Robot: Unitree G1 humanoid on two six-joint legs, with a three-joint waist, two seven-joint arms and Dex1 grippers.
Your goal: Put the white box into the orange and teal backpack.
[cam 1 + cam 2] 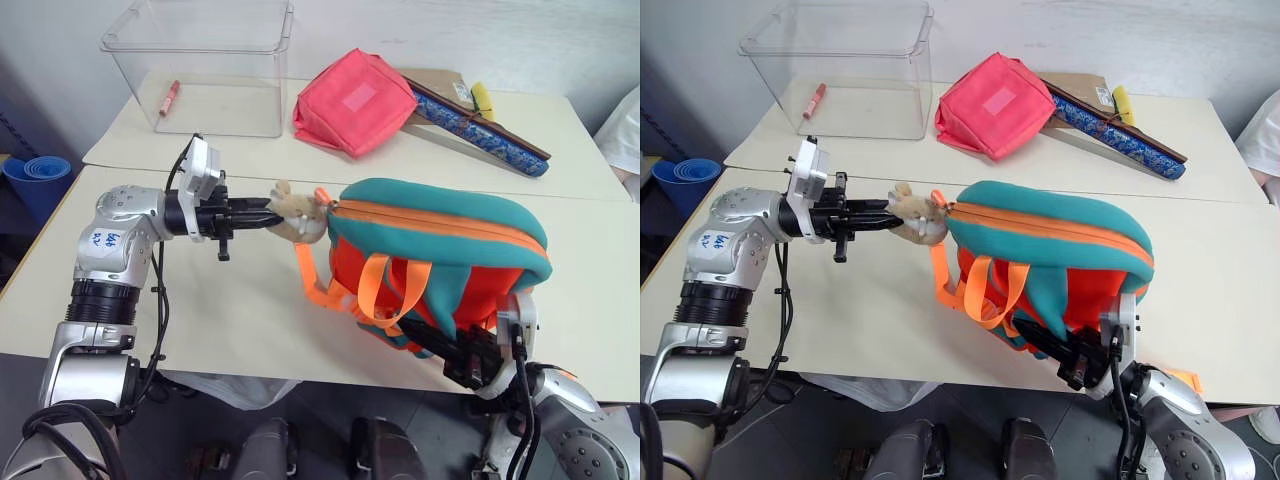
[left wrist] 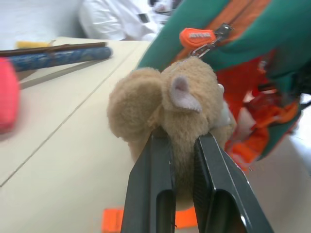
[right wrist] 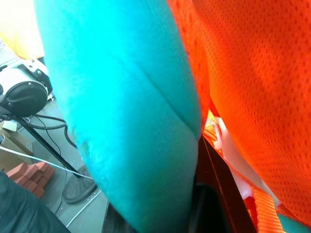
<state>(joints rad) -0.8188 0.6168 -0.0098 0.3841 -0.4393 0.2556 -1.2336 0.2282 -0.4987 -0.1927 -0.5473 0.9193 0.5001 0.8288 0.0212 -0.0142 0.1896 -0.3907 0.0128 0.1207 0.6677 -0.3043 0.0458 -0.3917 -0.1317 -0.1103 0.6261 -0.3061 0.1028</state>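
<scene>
The orange and teal backpack [image 1: 440, 235] lies on its side on the near table, its zipper closed along the top. A tan plush bear [image 1: 297, 215] hangs at its left end by the orange zipper pull [image 2: 197, 36]. My left gripper [image 1: 268, 212] reaches in level from the left and is shut on the bear [image 2: 165, 107], with both black fingers [image 2: 150, 184] pressed into the plush. At the front table edge my right gripper [image 1: 415, 335] is shut on the backpack's lower edge, among the orange straps [image 1: 385, 290] and teal fabric [image 3: 121, 107]. The white box is out of view.
On the far table stand a clear plastic bin [image 1: 205, 70] holding a small red item [image 1: 169, 97], a pink-red pouch [image 1: 355, 100] and a long blue patterned object [image 1: 480, 125]. A blue roll [image 1: 40, 180] sits off the table's left side. Someone in white is at the right edge [image 1: 625, 130].
</scene>
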